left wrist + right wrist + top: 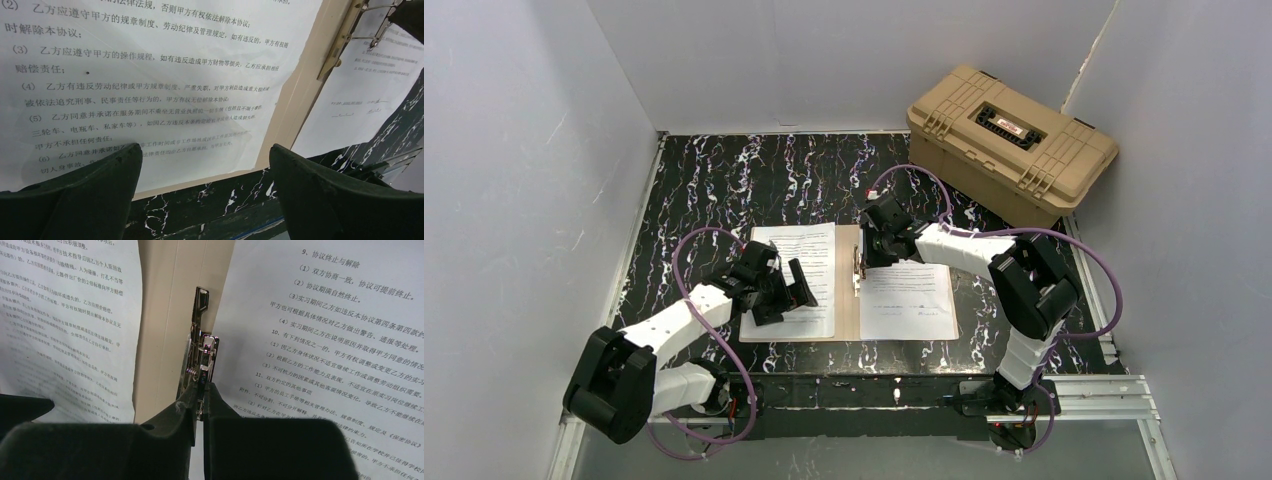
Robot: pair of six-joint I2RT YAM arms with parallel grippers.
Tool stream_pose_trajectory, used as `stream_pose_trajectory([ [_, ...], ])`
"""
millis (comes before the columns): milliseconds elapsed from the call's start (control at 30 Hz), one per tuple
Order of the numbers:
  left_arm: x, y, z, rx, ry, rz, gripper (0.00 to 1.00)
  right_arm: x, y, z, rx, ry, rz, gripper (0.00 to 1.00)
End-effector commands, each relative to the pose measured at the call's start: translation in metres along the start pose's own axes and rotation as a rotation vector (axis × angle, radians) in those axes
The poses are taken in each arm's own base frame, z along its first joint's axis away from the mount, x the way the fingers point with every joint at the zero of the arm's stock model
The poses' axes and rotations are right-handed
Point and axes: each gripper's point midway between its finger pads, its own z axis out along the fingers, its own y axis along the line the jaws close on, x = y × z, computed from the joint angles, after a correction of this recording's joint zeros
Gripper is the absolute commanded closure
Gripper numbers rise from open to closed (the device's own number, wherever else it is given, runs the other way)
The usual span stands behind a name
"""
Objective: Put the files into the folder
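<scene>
The tan folder [848, 300] lies open on the black marble table. One white printed sheet [799, 250] lies on its left half and another sheet [907, 305] on its right half. My left gripper [786, 298] is open and empty, low over the near part of the left sheet [150, 75], its fingers inside the folder's near edge [295, 100]. My right gripper [864, 250] is shut on the silver metal clip [205, 347] at the spine, between the two sheets [65, 325] [325, 340]. The clip's lever stands raised.
A bulky tan plastic case with latches [1011, 142] stands at the back right corner. White walls close in the left, back and right sides. A metal rail [1074, 392] runs along the near edge by the arm bases.
</scene>
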Motion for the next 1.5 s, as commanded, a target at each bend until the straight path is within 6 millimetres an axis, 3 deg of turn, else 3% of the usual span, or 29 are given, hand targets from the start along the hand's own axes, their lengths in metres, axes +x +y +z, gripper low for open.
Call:
stream_pose_trajectory([
  [0,0.016,0.011,0.012,-0.021,0.044,-0.036,0.02,0.005,0.012,-0.007,-0.031,0.001,-0.016,0.93],
  [500,0.014,0.009,0.015,-0.007,0.011,-0.1,0.02,0.025,0.013,-0.013,-0.009,0.03,-0.04,0.95],
  [733,0.011,0.011,0.014,-0.006,-0.019,-0.109,0.02,0.008,0.011,-0.033,0.038,-0.03,-0.056,0.93],
  [833,0.01,0.012,0.013,-0.007,-0.029,-0.111,0.02,-0.007,0.012,-0.045,0.059,-0.074,-0.067,0.87],
  [1033,0.008,0.017,0.012,-0.043,-0.032,-0.089,0.02,-0.03,0.03,-0.06,0.044,-0.126,-0.103,0.77],
  [1233,0.007,0.021,0.01,-0.084,-0.025,-0.073,0.02,-0.035,0.046,-0.055,0.035,-0.111,-0.146,0.74],
  [1467,0.007,0.021,0.01,-0.087,-0.02,-0.071,0.02,-0.021,0.049,-0.039,0.054,-0.054,-0.192,0.74],
])
